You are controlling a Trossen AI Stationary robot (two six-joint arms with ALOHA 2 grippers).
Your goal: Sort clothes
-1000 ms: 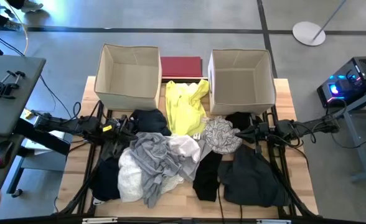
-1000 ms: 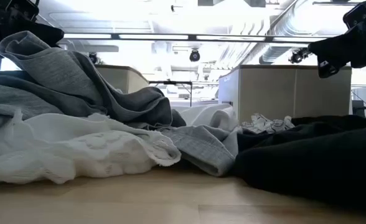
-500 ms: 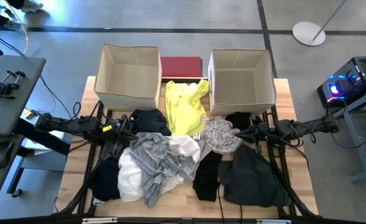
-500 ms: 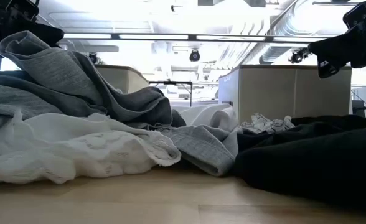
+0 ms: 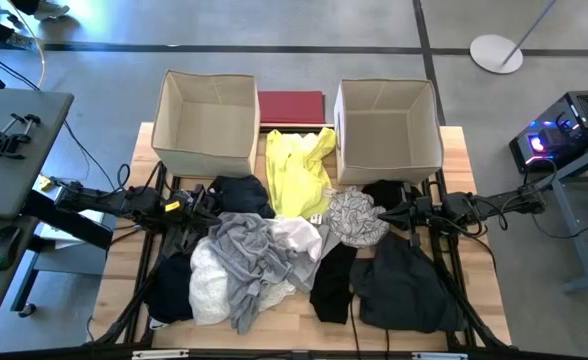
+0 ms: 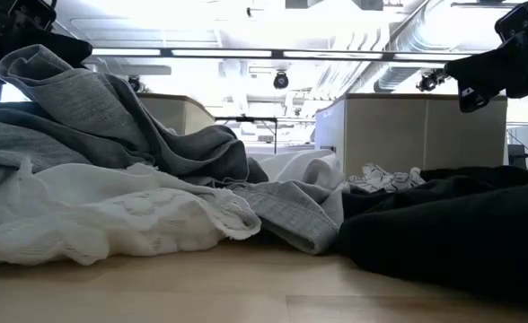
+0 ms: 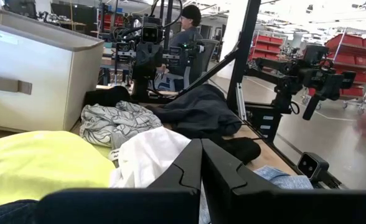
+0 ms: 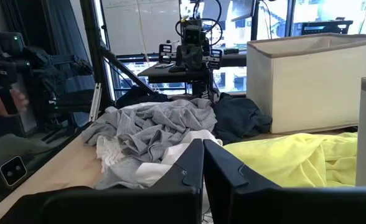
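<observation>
The clothes lie in a heap on the wooden table: a yellow garment (image 5: 297,172) between the two boxes, a grey one (image 5: 246,256) and a white one (image 5: 210,283) at the near left, a grey-patterned one (image 5: 354,216) in the middle, black ones (image 5: 402,285) at the near right. My left gripper (image 5: 206,202) hovers shut above the heap's left side, pointing level toward the table's right. My right gripper (image 5: 382,213) hovers shut above the heap's right side, facing it. Neither touches cloth.
Two beige open boxes stand at the far edge, one at the left (image 5: 207,122) and one at the right (image 5: 387,127), with a flat dark-red rectangle (image 5: 291,107) between them. A desk (image 5: 14,130) stands left of the table. A person sits beyond the table (image 7: 186,28).
</observation>
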